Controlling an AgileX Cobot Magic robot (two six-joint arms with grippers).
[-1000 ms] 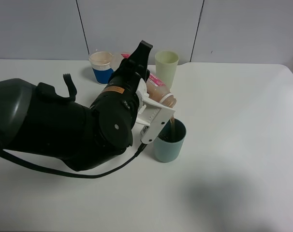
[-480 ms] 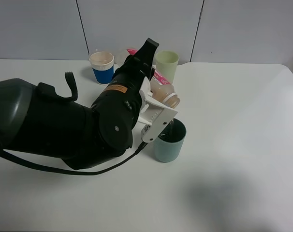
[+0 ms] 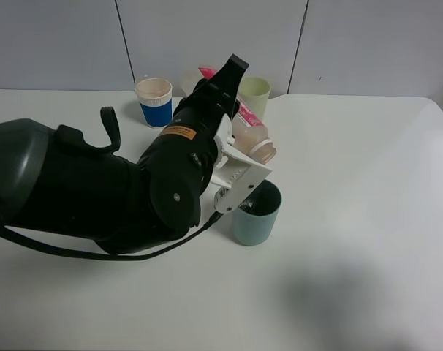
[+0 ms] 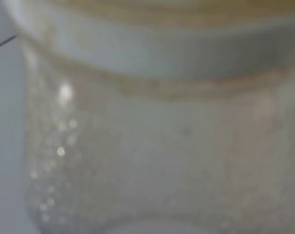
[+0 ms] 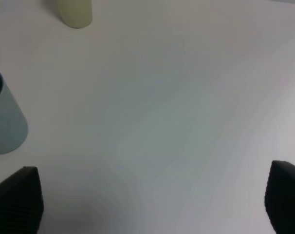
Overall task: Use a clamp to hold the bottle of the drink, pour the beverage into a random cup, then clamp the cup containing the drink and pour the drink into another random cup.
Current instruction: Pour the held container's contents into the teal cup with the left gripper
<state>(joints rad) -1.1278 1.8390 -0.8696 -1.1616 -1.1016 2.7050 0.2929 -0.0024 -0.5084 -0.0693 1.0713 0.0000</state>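
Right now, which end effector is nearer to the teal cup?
Left. The left end effector holds the bottle tilted just above the teal cup; the right end effector hangs open, apart from it.

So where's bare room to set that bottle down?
The whole stretch of white table right of the teal plastic cup is bare, as is the front edge. It is crowded at the back, around the pale green cup and blue-banded paper cup, and under the black arm.

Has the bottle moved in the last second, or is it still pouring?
Yes. The bottle has tipped further over, its base swinging toward the green cup; no stream now falls into the teal cup.
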